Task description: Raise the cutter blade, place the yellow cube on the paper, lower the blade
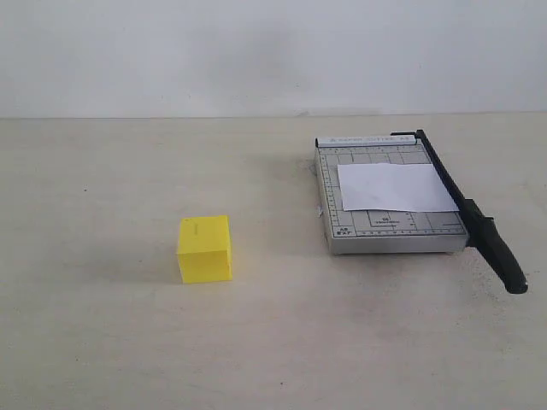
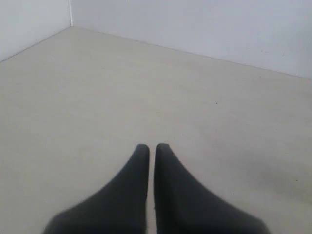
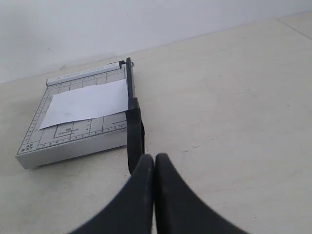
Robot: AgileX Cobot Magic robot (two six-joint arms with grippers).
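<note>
The yellow cube (image 1: 205, 248) stands alone on the beige table, left of centre. To its right lies the grey gridded cutter base (image 1: 389, 229) with the white paper (image 1: 393, 187) flat on it. The cutter blade (image 1: 468, 213) is down along the base's right edge, its thick black handle sticking out past the front. Neither arm shows in the exterior view. My right gripper (image 3: 154, 157) is shut and empty, its tips just short of the blade's handle (image 3: 135, 134); paper (image 3: 85, 103) and base (image 3: 73, 146) lie beyond. My left gripper (image 2: 152, 146) is shut and empty over bare table.
A white wall (image 1: 273, 51) runs along the back of the table (image 1: 102, 342). In the left wrist view a second wall (image 2: 29, 19) meets it at a corner.
</note>
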